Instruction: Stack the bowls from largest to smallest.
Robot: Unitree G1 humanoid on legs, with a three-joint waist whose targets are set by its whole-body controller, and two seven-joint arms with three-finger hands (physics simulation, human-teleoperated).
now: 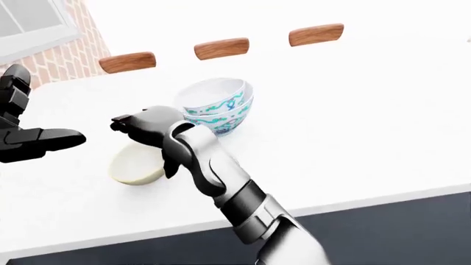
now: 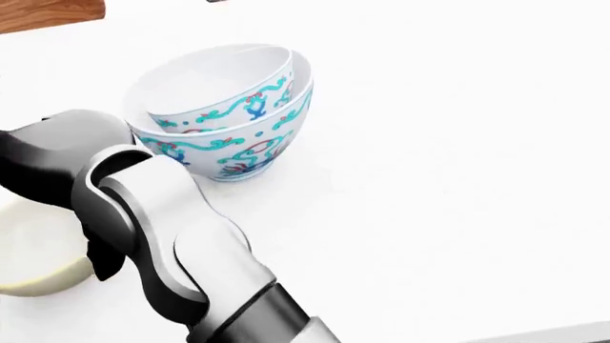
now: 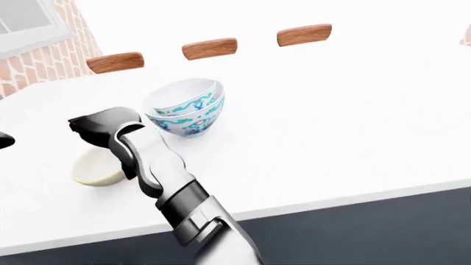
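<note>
Two white bowls with blue-green patterns sit nested on the white table. The smaller one lies tilted inside the larger one. A plain cream bowl stands to their lower left, apart from them. My right hand hovers over the cream bowl's upper rim, black fingers pointing left and open, with nothing in them; its forearm hides part of that bowl. My left hand is at the left edge of the left-eye view, fingers spread open and empty.
Three wooden chair backs line the table's top edge. A brick wall with a window is at the top left. The table's near edge runs above dark floor.
</note>
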